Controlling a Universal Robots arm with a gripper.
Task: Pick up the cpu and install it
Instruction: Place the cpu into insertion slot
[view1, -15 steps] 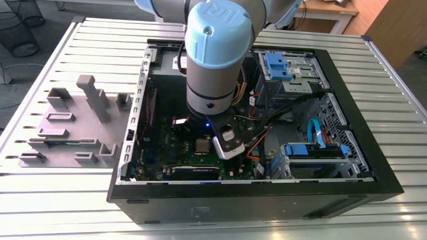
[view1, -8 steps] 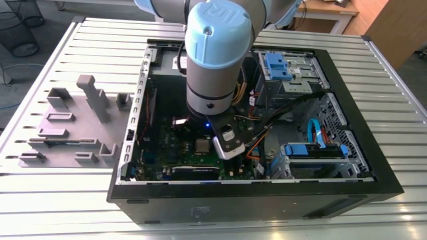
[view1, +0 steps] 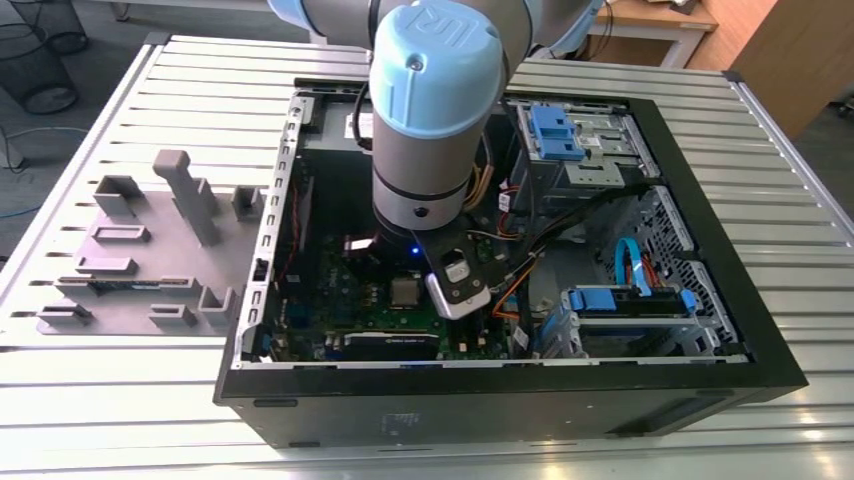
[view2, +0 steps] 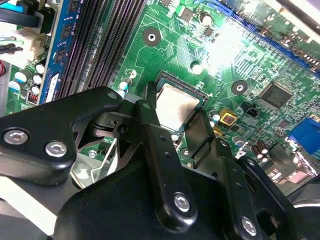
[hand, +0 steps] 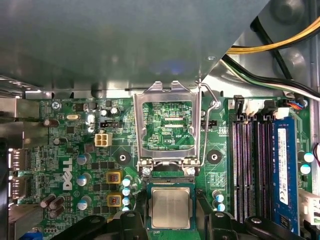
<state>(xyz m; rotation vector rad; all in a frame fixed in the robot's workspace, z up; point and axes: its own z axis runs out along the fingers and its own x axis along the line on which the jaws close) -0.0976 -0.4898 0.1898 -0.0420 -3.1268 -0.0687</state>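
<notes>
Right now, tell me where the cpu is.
In the first wrist view, the cpu lies flat in its socket on the green board, right beside the flipped-open metal frame, with the memory slots running alongside.

cpu (hand: 170, 207) in socket (hand: 170, 181), inside pc case (view1: 534, 400)

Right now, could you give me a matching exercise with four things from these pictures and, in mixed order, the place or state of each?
1 cpu
2 socket cover frame
3 grey holder blocks
4 memory slots

A outside the case, on the exterior view's left
B flipped open
C black, long, parallel
D lying flat in the socket

Pairs: 1-D, 2-B, 3-A, 4-C
</notes>
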